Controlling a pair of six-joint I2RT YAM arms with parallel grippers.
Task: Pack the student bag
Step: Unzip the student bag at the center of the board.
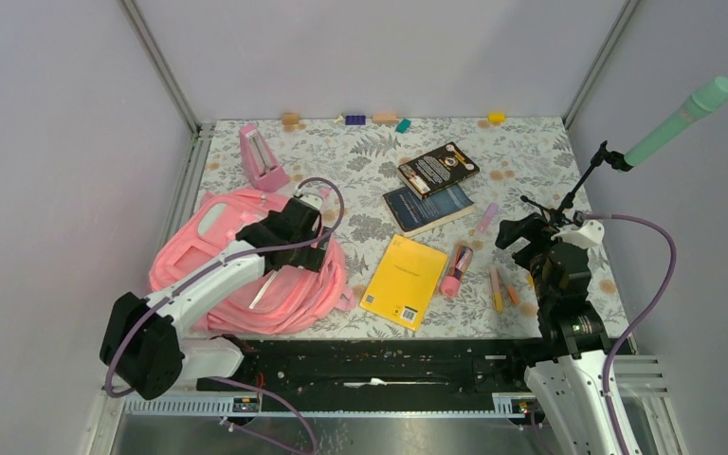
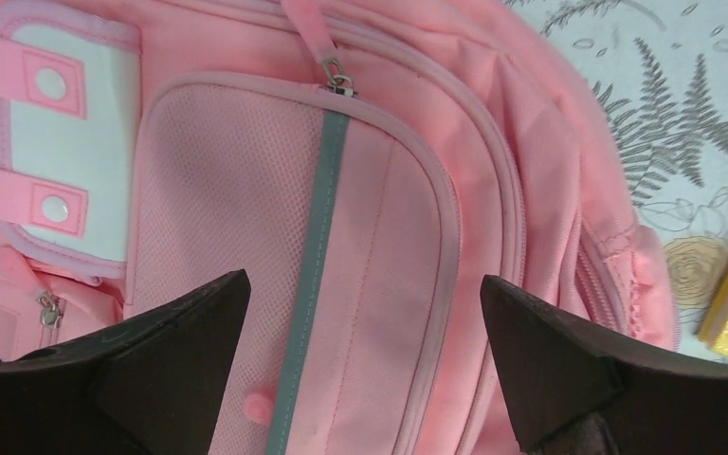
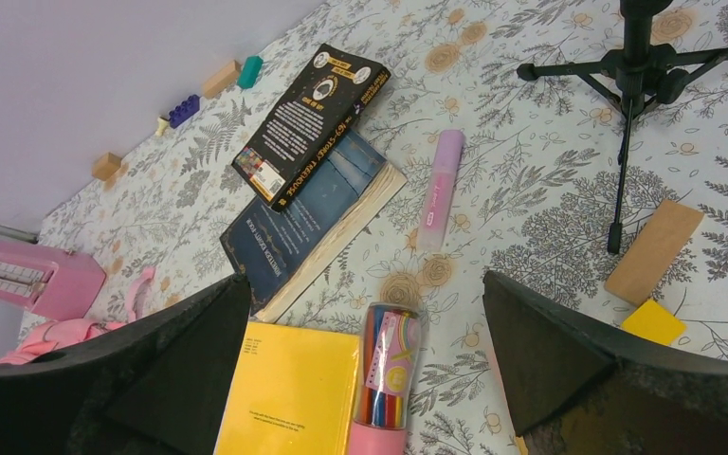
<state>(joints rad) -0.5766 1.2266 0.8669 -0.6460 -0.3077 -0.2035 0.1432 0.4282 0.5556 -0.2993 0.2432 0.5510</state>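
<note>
- Left pincer (image 1: 315,210): jaws spread wide with nothing between them. It hangs directly over the student bag (image 1: 190,254). In the left wrist view the pincer (image 2: 365,284) frames the bag's (image 2: 379,199) front pocket and its grey strip. Whether the tips touch the fabric cannot be told.
- Right pincer (image 1: 517,232): jaws spread wide and empty, well to the right of the bag. In its own view the pincer (image 3: 365,284) looks down on the books.
- Student bag: pink, lying flat with its front face up, at the left side of the floral surface (image 1: 360,152). Its left flank is close to that side's rail, and its near side reaches the surface's near edge.
- Yellow book (image 1: 404,281): just right of the bag, with a narrow strip of bare surface between them.
- Blue book (image 1: 428,209) with a black book (image 1: 438,169) overlapping its far end: right of the bag and farther back.
- Pencil tube (image 1: 457,269): right of the bag, just right of the yellow book.
- Pink metronome (image 1: 262,157): just behind the bag, near the left edge.
- Open room: bare surface lies behind the bag, between the metronome and the books, up to the row of small blocks along the far edge.
</note>
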